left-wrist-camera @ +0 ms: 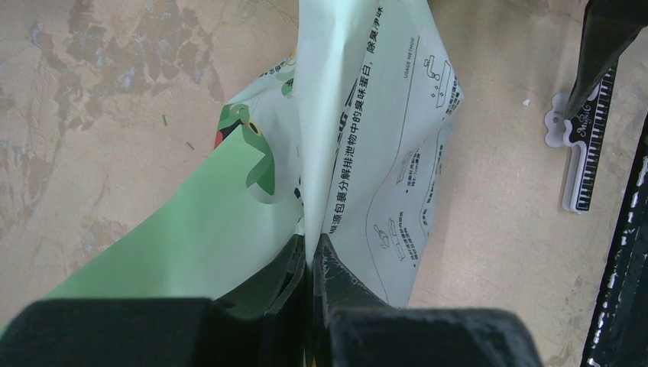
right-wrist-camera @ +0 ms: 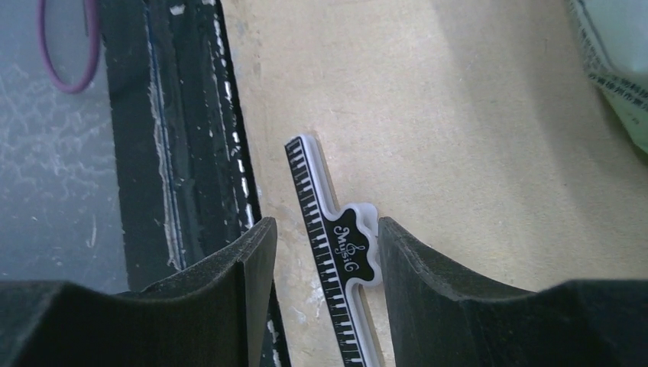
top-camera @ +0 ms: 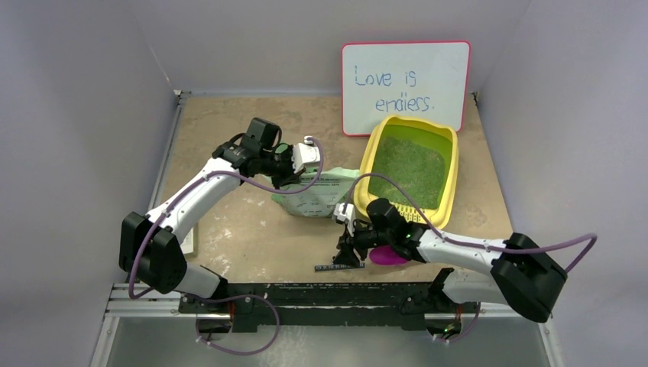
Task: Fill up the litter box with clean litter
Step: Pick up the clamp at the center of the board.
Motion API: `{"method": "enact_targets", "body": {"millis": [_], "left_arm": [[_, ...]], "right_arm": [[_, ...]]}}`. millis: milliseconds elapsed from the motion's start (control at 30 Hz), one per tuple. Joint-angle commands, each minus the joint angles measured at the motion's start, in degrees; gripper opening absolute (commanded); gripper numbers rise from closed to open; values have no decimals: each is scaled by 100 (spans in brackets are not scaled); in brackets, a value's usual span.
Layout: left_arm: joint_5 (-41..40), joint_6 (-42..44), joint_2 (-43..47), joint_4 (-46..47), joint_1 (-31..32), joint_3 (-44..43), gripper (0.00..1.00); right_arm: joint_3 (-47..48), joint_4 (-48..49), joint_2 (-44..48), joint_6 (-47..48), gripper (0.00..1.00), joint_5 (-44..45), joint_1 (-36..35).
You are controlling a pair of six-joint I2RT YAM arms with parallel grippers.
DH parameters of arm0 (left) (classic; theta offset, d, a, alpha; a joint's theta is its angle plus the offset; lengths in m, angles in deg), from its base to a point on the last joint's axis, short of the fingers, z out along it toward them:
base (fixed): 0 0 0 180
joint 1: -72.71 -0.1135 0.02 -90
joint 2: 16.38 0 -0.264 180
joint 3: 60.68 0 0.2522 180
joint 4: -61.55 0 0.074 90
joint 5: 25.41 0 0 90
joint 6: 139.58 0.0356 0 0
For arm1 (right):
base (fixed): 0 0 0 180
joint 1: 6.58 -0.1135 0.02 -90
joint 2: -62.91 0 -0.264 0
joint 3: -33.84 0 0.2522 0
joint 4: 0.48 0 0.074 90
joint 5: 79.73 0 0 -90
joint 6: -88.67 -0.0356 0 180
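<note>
1. Top view: one litter box [top-camera: 452, 172] sat at 2 o'clock with clean litter [top-camera: 405, 168] inside. One bag [top-camera: 313, 195] lay at centre and one magenta scoop [top-camera: 388, 256] at 5 o'clock.
2. Left wrist: the left gripper [left-wrist-camera: 312, 256] pinched the bag's fold. The thin film might slip free and drop.
3. Right wrist: the right gripper [right-wrist-camera: 325, 237], jaws apart, straddled one piano-key clip [right-wrist-camera: 345, 248]. An off-centre squeeze could skid it toward the 6 o'clock edge.

A white rectangular board with a red frame [top-camera: 405, 88] stands at the back of the mottled beige surface [top-camera: 229, 237], with "Love is endless." handwritten on it in blue. Near the middle sits a creased pale green plastic bag [left-wrist-camera: 382, 153] with black print and line diagrams. By the near edge lies a flat black plastic strip printed with white piano keys [right-wrist-camera: 340, 252]. Just to its right is a magenta plastic scoop [top-camera: 388, 257], partly hidden.
</note>
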Motion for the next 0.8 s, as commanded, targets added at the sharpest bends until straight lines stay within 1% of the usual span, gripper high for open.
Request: {"method": "enact_targets", "body": {"millis": [0,200,333,467,533,600,667,700,767], "left_arm": [[-194,46,90,-41,-134,25,5],[-177,40,101,-50,-134,32,8],[-181,42,100,-50,-134,33,9],[-210,34,98,-50,-134,38,9],[-212,31,99,-48,-134,42,9],[-212,33,96,-41,-134,41,9],[-216,28,89,-41,-134,54,9],[-220,26,99,-41,-134,47,9],[-228,17,100,-41,-134,52,9]], "right_arm": [[94,252,-294,405,53,116,-83],[109,292,-626,456,54,348,-222],[181,280,-815,490,53,229,-235],[180,343,-923,470,45,83,-261],[132,418,-922,456,39,96,-275],[105,466,-938,440,38,138,-280],[104,485,-975,462,31,141,-288],[122,479,-1002,468,30,128,-291],[159,454,-1060,503,23,48,-297]]}}
